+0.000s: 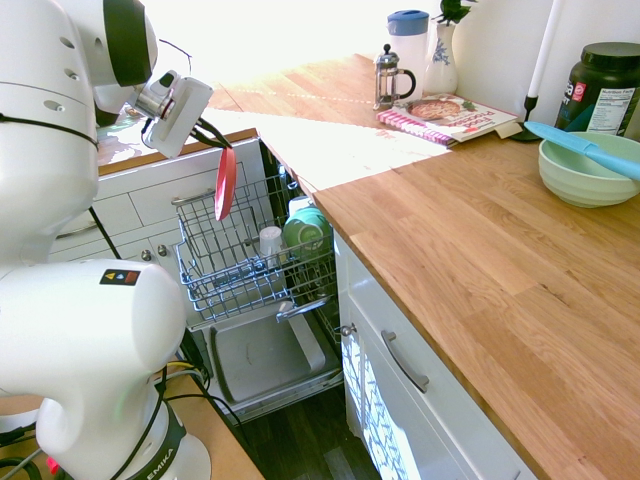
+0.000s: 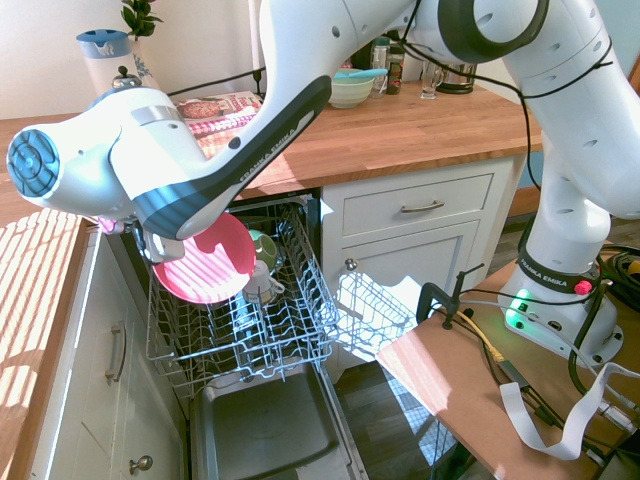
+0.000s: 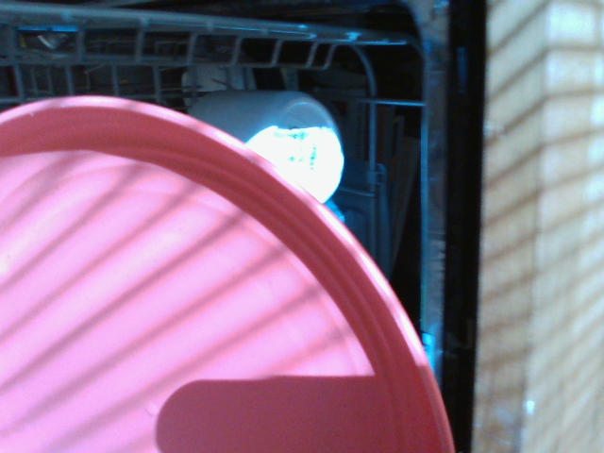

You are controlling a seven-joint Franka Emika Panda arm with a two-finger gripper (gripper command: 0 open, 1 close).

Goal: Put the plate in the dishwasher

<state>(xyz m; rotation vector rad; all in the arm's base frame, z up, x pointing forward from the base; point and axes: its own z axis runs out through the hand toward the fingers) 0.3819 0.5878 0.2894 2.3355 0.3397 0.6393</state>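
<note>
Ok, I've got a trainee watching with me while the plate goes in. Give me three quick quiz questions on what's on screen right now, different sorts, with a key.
1. True or false: the plate already rests in the wire rack.
2. Multiple choice: how is the plate oriented? A) flat, face up B) on edge, roughly upright C) upside down on the counter.
3. Fill in: the pale green bowl on the wooden counter has a blue ____ lying across it.

Key: 1. False; the gripper holds it above the rack. 2. B. 3. Spatula.
</note>
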